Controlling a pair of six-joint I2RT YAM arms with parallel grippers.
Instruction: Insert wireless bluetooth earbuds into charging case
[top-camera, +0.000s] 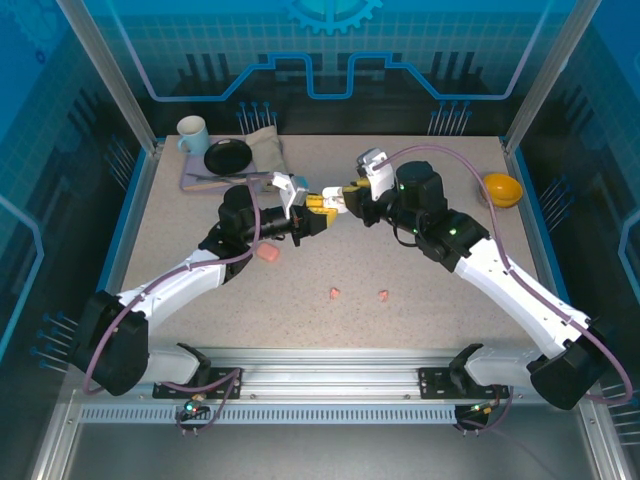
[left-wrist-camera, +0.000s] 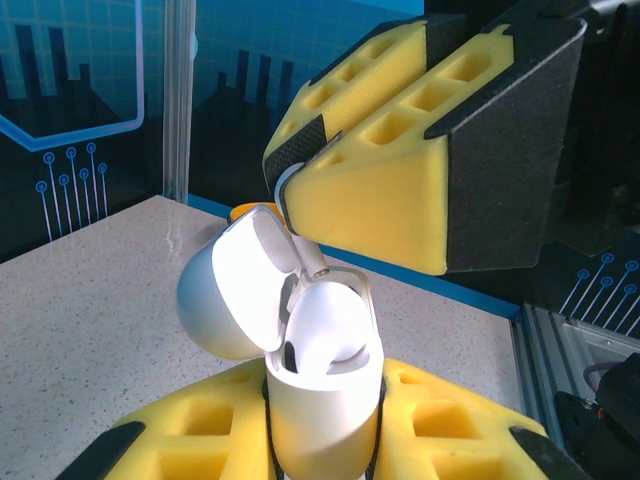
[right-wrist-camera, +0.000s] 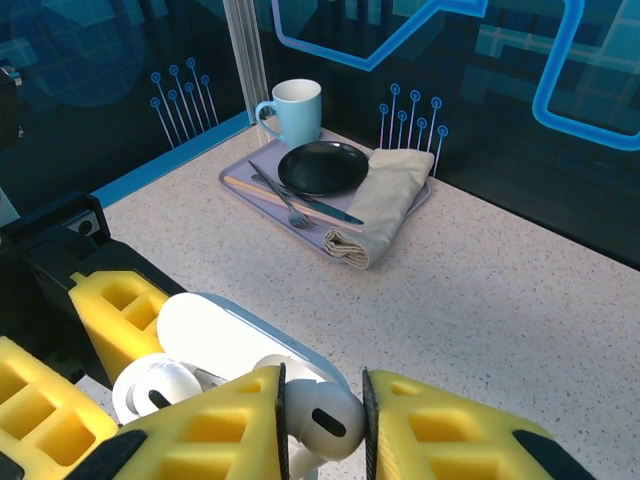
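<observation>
A white earbud (right-wrist-camera: 320, 420) is pinched by the right end effector (right-wrist-camera: 322, 392), right by the open white case (left-wrist-camera: 325, 420); its long axis cannot be told. The white case is gripped upright by the left end effector (left-wrist-camera: 325, 445), lid tipped back, with a second white earbud (left-wrist-camera: 335, 330) seated inside. Two small pink bits (top-camera: 335, 293) (top-camera: 382, 295) are seen lying on the speckled worktop (top-camera: 420, 330). A tray (right-wrist-camera: 232, 172) with a mug (right-wrist-camera: 298, 110) and black plate (right-wrist-camera: 322, 168) is set far back, by blue walls (top-camera: 60, 150).
</observation>
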